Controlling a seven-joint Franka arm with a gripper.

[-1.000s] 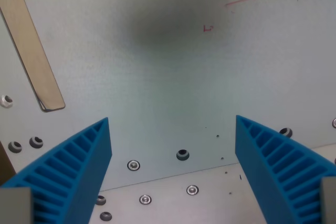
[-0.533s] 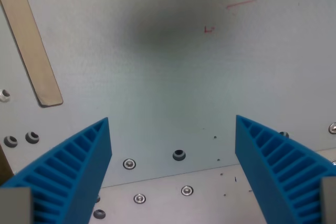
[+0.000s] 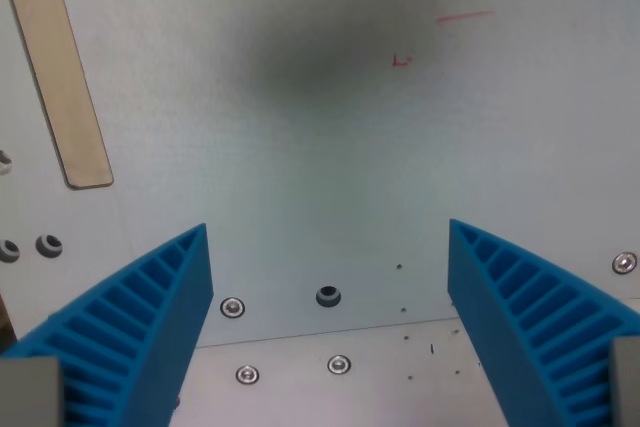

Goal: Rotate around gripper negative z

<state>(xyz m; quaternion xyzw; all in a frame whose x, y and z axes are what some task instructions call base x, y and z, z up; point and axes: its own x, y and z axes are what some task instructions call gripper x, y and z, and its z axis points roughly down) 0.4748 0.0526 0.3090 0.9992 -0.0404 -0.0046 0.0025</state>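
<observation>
hand (image 3: 328,237): blue, ribbed | table (image 3: 300,167): pale grey | strip (image 3: 58,77): tan

Looks like a lab or workshop bench: pale grey-white metal worktop (image 3: 330,177) w/ a panel seam low in frame, small round silver screw heads (image 3: 232,307) and dark bolt holes (image 3: 327,296) along it, thin red pen marks (image 3: 465,17) upper right, beige tape strip (image 3: 60,77) upper left.
</observation>
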